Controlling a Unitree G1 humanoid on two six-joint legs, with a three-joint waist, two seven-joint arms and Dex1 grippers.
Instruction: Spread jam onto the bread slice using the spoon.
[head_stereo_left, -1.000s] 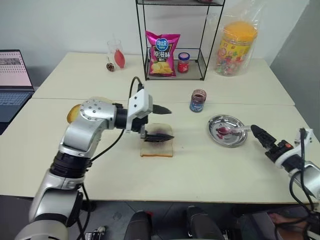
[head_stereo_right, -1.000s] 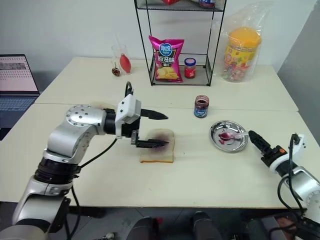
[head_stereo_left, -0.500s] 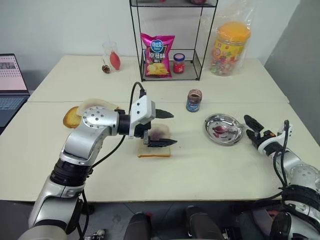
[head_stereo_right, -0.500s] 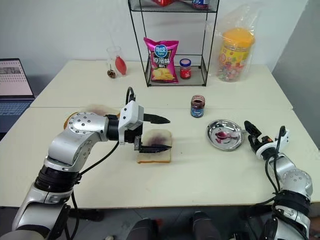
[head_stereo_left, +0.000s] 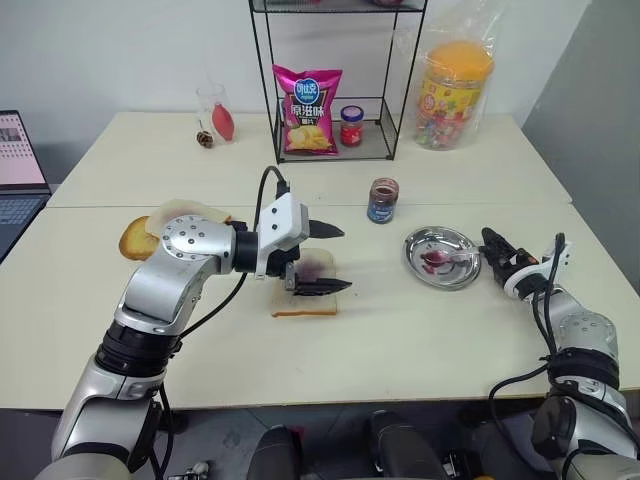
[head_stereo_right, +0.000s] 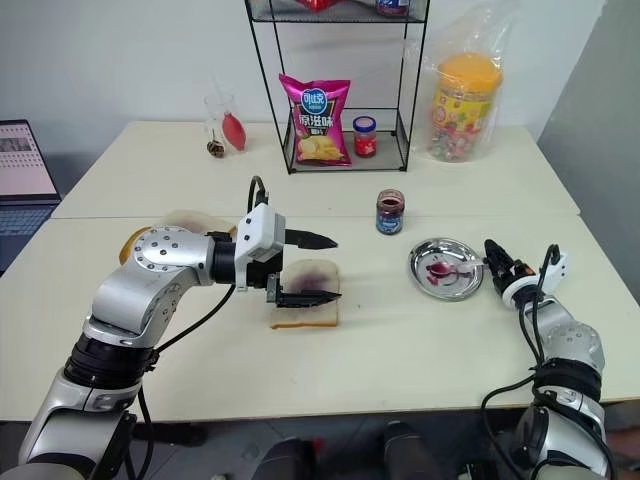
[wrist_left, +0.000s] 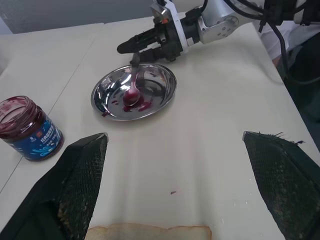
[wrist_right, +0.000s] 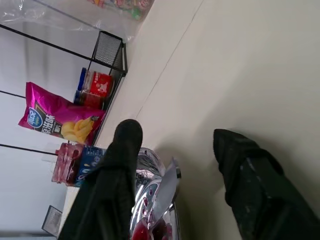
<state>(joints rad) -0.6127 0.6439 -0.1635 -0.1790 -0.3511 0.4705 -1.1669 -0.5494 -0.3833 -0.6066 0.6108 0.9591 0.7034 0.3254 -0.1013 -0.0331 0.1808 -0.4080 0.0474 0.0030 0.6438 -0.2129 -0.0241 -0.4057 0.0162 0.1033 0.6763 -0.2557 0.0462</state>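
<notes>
The bread slice (head_stereo_left: 303, 296), white with a dark purple blotch, lies on the table in front of me. My left gripper (head_stereo_left: 346, 258) hovers open well above it, one finger over the far side and one over the near side. The spoon (wrist_left: 134, 88) rests in a small round metal plate (wrist_left: 170, 92) to the right, its bowl smeared with jam. My right gripper (head_stereo_left: 492, 243) is at the plate's right rim, closing, with the end of the spoon's handle (wrist_right: 168, 186) between its fingers. The jam jar (head_stereo_left: 382, 200), lidless with a blue label, stands behind the plate.
A black wire shelf (head_stereo_left: 392, 120) at the back holds a pink crisp bag (head_stereo_left: 307, 108) and a blue-lidded jar (head_stereo_left: 351, 126). A bagged sweets jar (head_stereo_left: 455, 80) stands at back right. A toasted slice (head_stereo_left: 135, 240) and another white slice (head_stereo_left: 185, 210) lie left.
My right gripper has moved forward to the plate's rim, and its fingers have drawn closer around the spoon's handle. The left gripper stays over the bread. The camera has shifted slightly.
</notes>
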